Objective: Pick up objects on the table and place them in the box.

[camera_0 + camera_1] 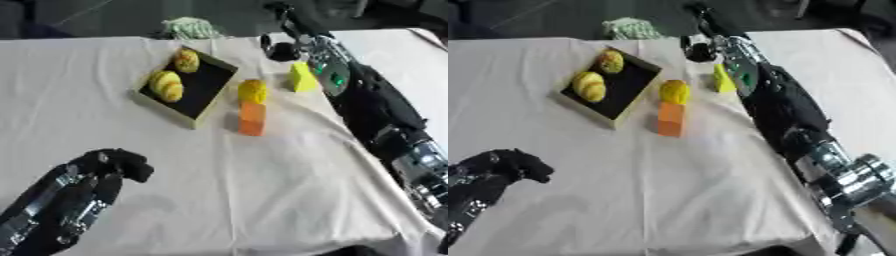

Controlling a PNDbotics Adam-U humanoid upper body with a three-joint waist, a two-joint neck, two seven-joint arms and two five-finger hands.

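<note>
The box (pixel 199 87), a shallow black tray, sits on the counter (pixel 262 190) with two yellow pieces (pixel 166 85) inside. Just beside its right edge lie a yellow ball (pixel 253 91) and, touching it, an orange block (pixel 252 118); a yellow wedge (pixel 303 77) lies further right. Beyond the wedge the right hand (pixel 282 50) hovers, its fingers too dark to tell. The left hand (pixel 118 165), curled on nothing, rests well nearer than the box, wide bare cloth between.

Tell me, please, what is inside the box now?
The box holds two yellow rounded objects on its black floor. The floor around them is bare and can be seen.
</note>
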